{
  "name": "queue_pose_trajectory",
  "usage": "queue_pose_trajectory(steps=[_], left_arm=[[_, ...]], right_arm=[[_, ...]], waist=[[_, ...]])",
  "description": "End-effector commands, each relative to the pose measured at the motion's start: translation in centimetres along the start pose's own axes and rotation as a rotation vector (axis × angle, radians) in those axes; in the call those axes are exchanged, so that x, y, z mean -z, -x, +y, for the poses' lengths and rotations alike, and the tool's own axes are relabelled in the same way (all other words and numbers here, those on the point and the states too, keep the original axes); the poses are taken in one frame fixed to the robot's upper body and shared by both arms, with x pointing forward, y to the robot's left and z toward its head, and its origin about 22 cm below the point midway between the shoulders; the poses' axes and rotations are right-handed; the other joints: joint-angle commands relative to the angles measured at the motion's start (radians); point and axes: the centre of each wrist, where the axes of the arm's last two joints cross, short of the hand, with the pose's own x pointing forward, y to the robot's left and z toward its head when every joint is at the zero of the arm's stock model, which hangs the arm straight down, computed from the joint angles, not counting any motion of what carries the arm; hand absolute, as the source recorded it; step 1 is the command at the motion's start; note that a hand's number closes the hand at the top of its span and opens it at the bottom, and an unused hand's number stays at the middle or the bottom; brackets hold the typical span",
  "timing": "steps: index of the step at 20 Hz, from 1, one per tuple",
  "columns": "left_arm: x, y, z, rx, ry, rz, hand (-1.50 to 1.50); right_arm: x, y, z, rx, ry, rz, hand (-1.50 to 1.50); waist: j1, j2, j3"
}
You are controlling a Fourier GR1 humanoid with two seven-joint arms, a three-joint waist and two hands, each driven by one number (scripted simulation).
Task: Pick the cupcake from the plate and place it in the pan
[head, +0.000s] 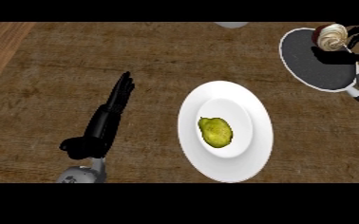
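Black fingers (335, 56) of the right hand (341, 58) curl under the cupcake (331, 35), carried over the pan (308, 66) at approx 2 o'clock. Risk, imo: it sits near the pan's far rim, so letting go there could tip it onto the wooden counter (105, 47). White plate (224, 130) at center holds a pear (215, 131). Left hand (105, 118), 8 o'clock, rests w/ fingers straight, holding nothing.
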Motion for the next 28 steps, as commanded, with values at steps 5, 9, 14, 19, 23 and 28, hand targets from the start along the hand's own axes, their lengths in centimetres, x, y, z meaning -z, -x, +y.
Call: queue_pose_trajectory(steps=[5, 9, 14, 19, 23, 28], left_arm=[[0.7, -0.6, -1.0, -0.009, 0.046, -0.009, 0.00], [0.5, -0.6, 0.0, -0.010, 0.023, 0.001, 0.00], [1.3, -1.2, 0.4, -0.011, 0.003, -0.020, 0.00], [0.1, 0.1, 0.1, 0.001, 0.006, 0.003, 0.00], [0.0, 0.4, -0.4, -0.002, -0.007, 0.009, 0.00], [-0.1, 0.1, 0.4, -0.005, -0.017, 0.021, 0.00]], right_arm=[[-0.9, 0.1, 2.6, 0.028, -0.412, 0.106, -1.50], [-0.5, 0.3, 1.8, 0.099, -0.396, 0.054, -1.50], [0.5, 0.0, 0.5, 0.324, -0.198, -0.014, -1.50], [1.0, 1.1, -1.8, 0.477, -0.165, 0.059, -1.50], [-0.6, 4.9, -4.3, 0.593, -0.204, 0.062, -1.50], [-1.3, 7.3, -7.5, 0.735, -0.340, 0.025, -1.50]], waist=[[0.030, 0.011, 0.004], [0.021, 0.008, 0.004], [0.005, 0.007, 0.005], [-0.007, 0.000, 0.003], [-0.024, -0.003, 0.003], [-0.031, -0.008, 0.003]])
